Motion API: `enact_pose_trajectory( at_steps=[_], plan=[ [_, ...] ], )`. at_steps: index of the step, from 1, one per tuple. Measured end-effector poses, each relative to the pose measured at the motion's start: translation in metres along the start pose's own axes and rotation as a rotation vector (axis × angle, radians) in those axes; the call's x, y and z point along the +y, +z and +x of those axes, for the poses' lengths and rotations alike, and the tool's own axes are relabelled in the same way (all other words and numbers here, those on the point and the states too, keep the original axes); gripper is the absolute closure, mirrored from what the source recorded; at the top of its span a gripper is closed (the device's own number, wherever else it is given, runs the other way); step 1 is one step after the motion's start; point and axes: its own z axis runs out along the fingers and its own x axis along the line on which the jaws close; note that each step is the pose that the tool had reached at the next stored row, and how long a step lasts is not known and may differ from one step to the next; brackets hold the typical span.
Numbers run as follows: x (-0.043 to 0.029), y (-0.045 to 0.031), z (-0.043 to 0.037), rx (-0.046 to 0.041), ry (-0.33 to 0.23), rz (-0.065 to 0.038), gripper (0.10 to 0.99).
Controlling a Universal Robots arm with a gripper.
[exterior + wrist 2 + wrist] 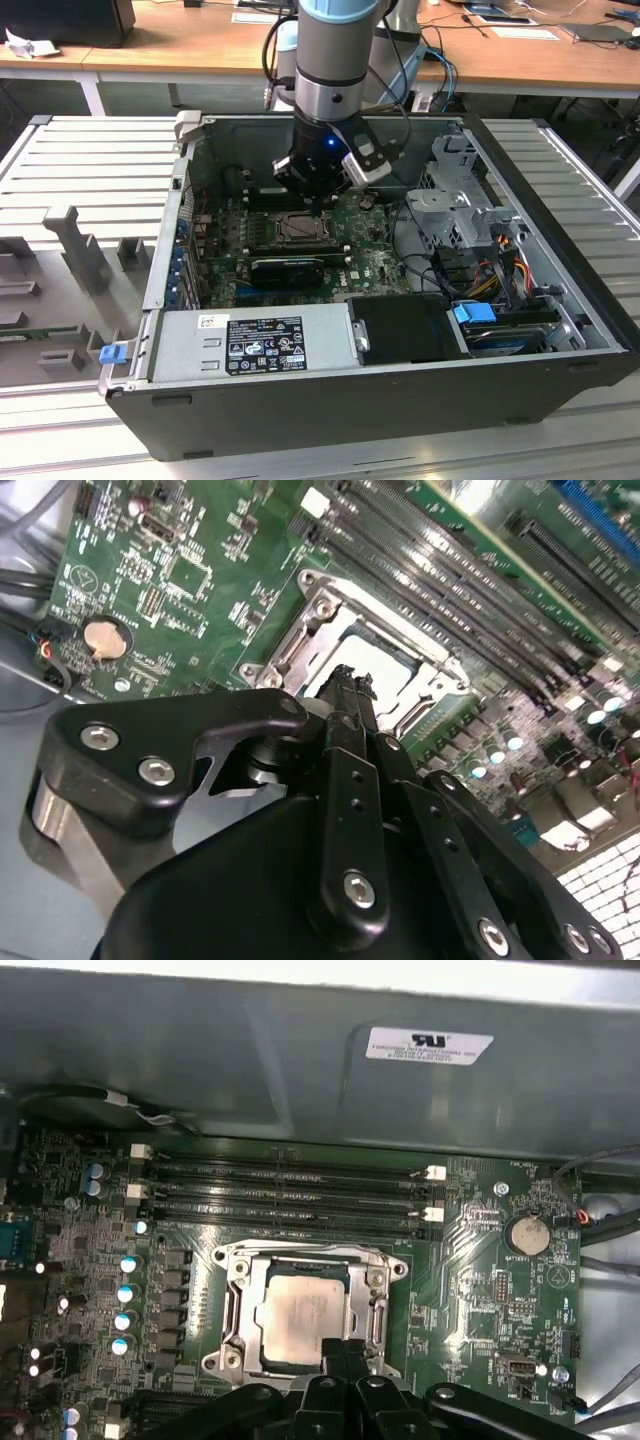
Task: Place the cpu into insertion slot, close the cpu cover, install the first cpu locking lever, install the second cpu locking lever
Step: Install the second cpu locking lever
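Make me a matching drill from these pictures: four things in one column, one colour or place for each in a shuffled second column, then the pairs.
Things:
1. small flat square silver-beige cpu
2. thin silvery metal cpu cover
3. round silver coin cell battery
4. black gripper

Descriptions:
A. framing the chip with its square window
B. at the socket's edge, fingers together
C. lying in the square insertion slot
D. on the green board beside the socket

Pairs: 1-C, 2-A, 3-D, 4-B
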Motion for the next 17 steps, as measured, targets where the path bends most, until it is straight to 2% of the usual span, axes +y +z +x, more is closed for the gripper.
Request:
enact_pose_trajectory(
  at_steps=[5,6,7,8,9,11,13,17],
  plan=[
    [-0.0133,-0.001,0.0008,0.0001,0.0,0.0,0.98],
    [-0.0181,-0.0011,0.0011,0.0,0.0,-0.001,0.98],
    [-0.0227,-0.0012,0.0015,-0.0008,0.0,-0.017,0.98],
    [-0.0263,-0.0012,0.0017,-0.0019,0.0,-0.048,0.98],
    [-0.0296,-0.0006,0.0019,-0.0025,0.0,-0.057,0.98],
    [-0.0351,0.0007,0.0038,-0.0021,-0.002,-0.057,0.98],
    [-0.0389,0.0025,0.0098,-0.0015,-0.008,-0.058,0.98],
    [-0.0398,0.0031,0.0201,-0.0015,-0.009,-0.059,0.98]
  ],
)
